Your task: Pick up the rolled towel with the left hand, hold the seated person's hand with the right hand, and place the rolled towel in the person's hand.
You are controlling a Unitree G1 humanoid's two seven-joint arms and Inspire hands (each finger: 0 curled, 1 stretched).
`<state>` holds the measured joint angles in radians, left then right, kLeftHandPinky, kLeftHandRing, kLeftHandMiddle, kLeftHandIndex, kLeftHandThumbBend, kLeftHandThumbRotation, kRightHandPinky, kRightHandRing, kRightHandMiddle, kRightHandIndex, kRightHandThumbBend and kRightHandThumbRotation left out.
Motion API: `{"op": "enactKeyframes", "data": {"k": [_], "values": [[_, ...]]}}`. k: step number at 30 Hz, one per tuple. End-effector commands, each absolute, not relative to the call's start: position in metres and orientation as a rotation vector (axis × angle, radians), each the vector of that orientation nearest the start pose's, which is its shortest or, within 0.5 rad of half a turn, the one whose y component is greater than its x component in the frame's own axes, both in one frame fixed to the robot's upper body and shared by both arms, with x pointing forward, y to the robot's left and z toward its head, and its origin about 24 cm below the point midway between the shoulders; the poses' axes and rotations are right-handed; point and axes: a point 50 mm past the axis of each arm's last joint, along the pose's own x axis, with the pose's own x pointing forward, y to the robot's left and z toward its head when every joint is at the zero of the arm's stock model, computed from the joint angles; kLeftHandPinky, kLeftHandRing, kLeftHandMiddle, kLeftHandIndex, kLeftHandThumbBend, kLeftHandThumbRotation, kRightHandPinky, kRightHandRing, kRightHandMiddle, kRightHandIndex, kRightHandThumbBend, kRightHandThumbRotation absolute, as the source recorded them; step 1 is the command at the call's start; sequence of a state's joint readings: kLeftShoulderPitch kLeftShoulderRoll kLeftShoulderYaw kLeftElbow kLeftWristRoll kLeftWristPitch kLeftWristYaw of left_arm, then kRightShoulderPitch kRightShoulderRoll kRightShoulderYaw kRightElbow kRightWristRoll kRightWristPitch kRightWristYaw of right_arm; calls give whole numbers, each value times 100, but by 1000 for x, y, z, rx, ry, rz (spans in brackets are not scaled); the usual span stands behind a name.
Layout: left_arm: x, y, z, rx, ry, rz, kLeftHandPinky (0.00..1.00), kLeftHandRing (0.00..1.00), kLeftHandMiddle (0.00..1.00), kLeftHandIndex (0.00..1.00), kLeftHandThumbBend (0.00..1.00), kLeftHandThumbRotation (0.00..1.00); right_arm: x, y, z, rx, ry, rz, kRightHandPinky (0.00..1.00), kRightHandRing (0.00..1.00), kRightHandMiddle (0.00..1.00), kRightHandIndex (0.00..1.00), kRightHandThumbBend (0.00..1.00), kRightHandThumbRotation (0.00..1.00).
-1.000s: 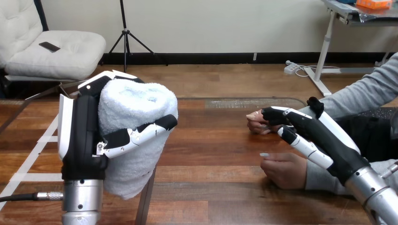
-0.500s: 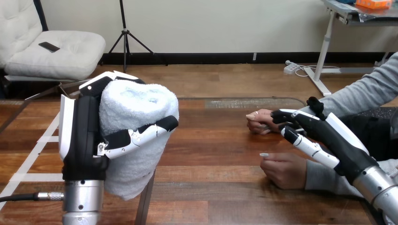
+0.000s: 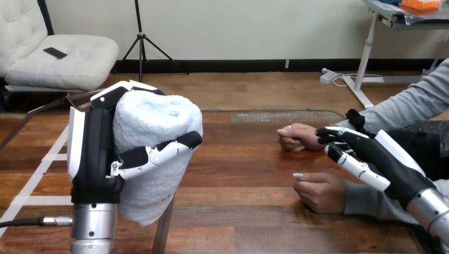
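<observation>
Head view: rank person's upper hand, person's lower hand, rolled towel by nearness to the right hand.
From the right hand:
1. person's upper hand, at the tips of its fingers.
2. person's lower hand, just under the fingers; too close to call against 1.
3. rolled towel, far left, in the left hand.

Wooden table (image 3: 249, 169) spanned foreground. Beyond table lay wood floor (image 3: 238, 90), pale wall (image 3: 238, 26), dark skirting (image 3: 238, 65). Beyond table's left end: white cushioned chair (image 3: 69, 61), black tripod (image 3: 141, 39).

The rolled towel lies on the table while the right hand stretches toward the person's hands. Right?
No: the head view shows the rolled towel gripped upright in the left hand, off the table. The right hand does stretch toward the person's hands.
</observation>
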<state>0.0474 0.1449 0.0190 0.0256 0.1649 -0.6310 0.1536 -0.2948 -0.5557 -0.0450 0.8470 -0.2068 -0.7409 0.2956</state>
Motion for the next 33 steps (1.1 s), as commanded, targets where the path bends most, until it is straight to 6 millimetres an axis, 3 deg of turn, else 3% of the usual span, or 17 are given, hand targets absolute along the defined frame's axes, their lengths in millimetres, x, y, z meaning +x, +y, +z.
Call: {"op": "enactKeyframes", "data": {"k": [1,10,22,33], "values": [[236,173,108,246,-690,82,30,35,39,39,72,0,298,-279,65,-776,-138,291,70,79,83,84,43,84],[235,174,108,240,-693,81,30,35,39,39,72,0,297,-287,63,-797,-100,284,73,82,85,86,39,77],[235,173,108,249,-689,85,30,35,39,39,72,0,296,-294,62,-810,-43,285,78,87,89,89,48,75],[234,174,107,247,-688,81,30,35,39,39,72,0,295,-300,61,-831,12,301,82,89,90,91,58,62]]}}
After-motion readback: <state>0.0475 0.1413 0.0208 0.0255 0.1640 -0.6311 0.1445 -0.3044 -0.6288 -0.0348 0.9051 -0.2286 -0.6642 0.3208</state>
